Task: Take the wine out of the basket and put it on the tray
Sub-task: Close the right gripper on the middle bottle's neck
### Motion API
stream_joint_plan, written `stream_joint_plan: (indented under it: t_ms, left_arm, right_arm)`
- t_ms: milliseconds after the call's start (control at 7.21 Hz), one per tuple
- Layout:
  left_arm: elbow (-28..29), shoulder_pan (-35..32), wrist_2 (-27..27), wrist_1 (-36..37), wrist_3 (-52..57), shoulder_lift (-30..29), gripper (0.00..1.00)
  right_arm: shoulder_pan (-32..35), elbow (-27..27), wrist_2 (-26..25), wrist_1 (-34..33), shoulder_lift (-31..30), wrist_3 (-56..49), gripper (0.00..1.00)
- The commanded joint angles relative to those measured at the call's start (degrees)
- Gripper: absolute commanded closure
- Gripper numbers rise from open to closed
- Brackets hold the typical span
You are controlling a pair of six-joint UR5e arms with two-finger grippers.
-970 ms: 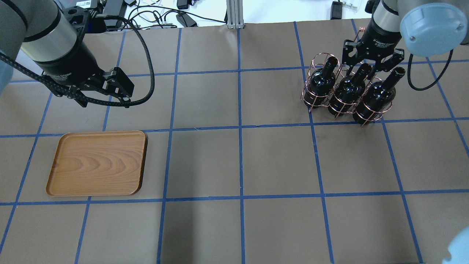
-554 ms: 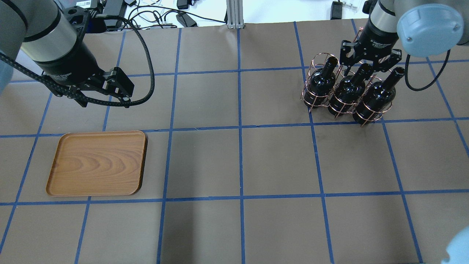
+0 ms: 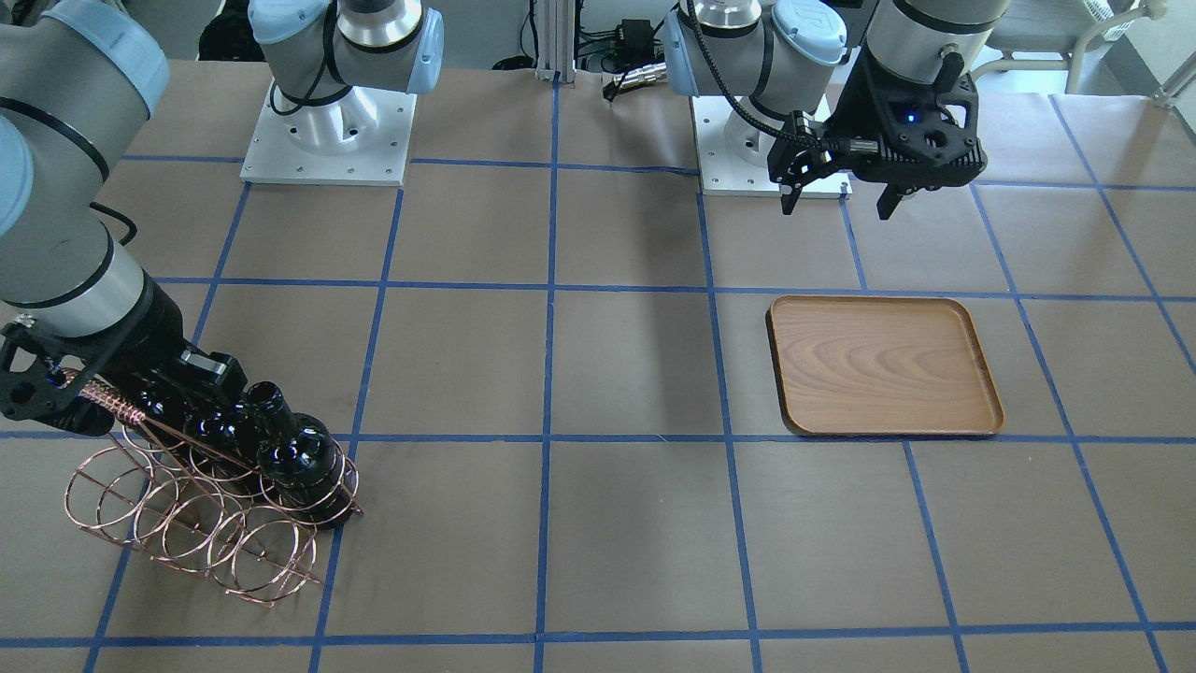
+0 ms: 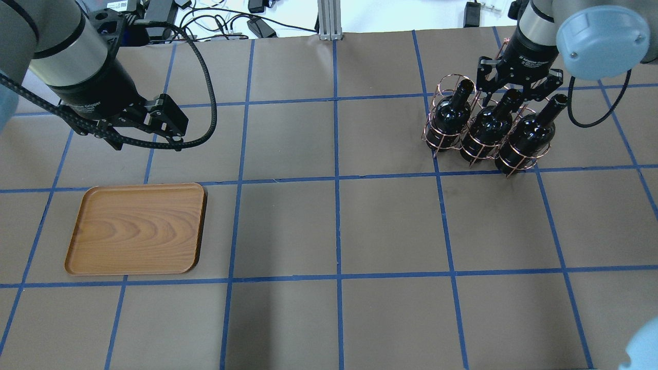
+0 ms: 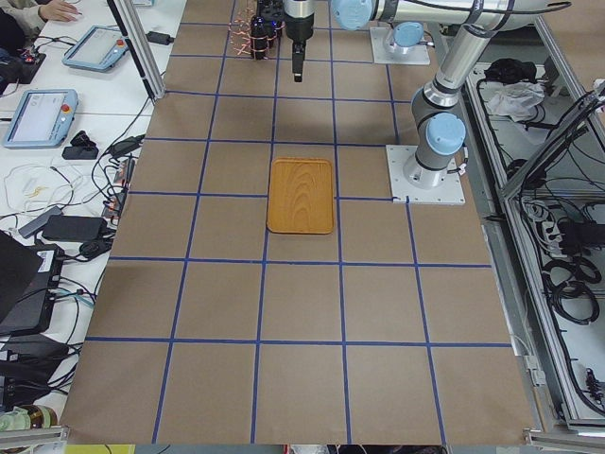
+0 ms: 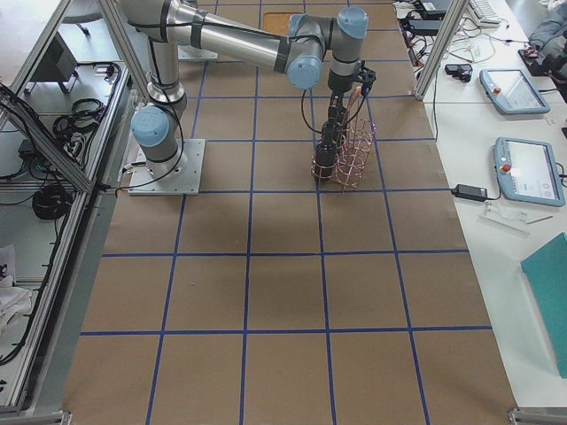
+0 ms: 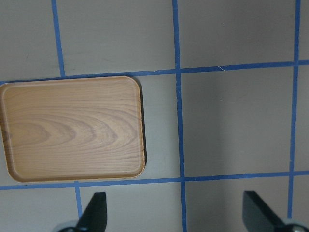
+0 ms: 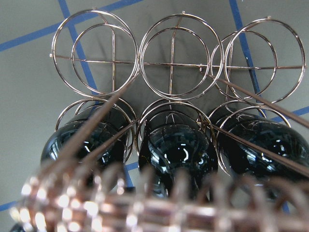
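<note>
Three near-black wine bottles stand upright in the copper wire basket (image 4: 441, 137) at the far right: left (image 4: 452, 114), middle (image 4: 488, 126) and right (image 4: 527, 136). My right gripper (image 4: 508, 94) hangs over the middle bottle's mouth and the basket's coiled handle, with its jaws spread and holding nothing. The right wrist view looks straight down on the bottles (image 8: 176, 150), with the handle (image 8: 145, 208) blurred close below. The wooden tray (image 4: 136, 228) lies at the near left with nothing on it. My left gripper (image 4: 149, 141) is open, above the table behind the tray.
The basket's outer row of rings (image 3: 187, 533) holds no bottles. Brown paper with blue tape grid lines (image 4: 336, 177) covers the table. Cables and a metal post (image 4: 329, 20) sit past the far edge. The arm bases (image 3: 327, 131) are bolted at the robot's side.
My right gripper has stayed still above the bottle necks. The basket, bottles, tray and left arm have not moved.
</note>
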Motion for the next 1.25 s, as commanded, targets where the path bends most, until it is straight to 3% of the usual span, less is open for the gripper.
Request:
stream_joint_plan:
  t_ms: [0,416,693,970,1109]
  left_arm:
    - [0.0,0.0,0.0,0.0,0.0,0.0,0.00]
    - [0.0,0.1,0.0,-0.1,0.2,0.0,0.00]
    - [0.0,0.0,0.0,-0.1,0.2,0.0,0.00]
    - [0.0,0.1,0.0,-0.1,0.2,0.0,0.00]
    - [0.0,0.1,0.0,-0.1,0.2,0.0,0.00]
  right_arm:
    - [0.0,0.0,0.0,0.0,0.0,0.0,0.40]
    - [0.0,0.0,0.1,-0.2,0.3,0.0,0.41]
    - [0.0,0.1,-0.5,-1.1,0.4,-0.4,0.60]
    - [0.0,0.0,-0.9,-0.8,0.2,-1.1,0.96]
    - [-0.1,-0.1,-1.0,-0.2,-0.3,-1.1,1.00]
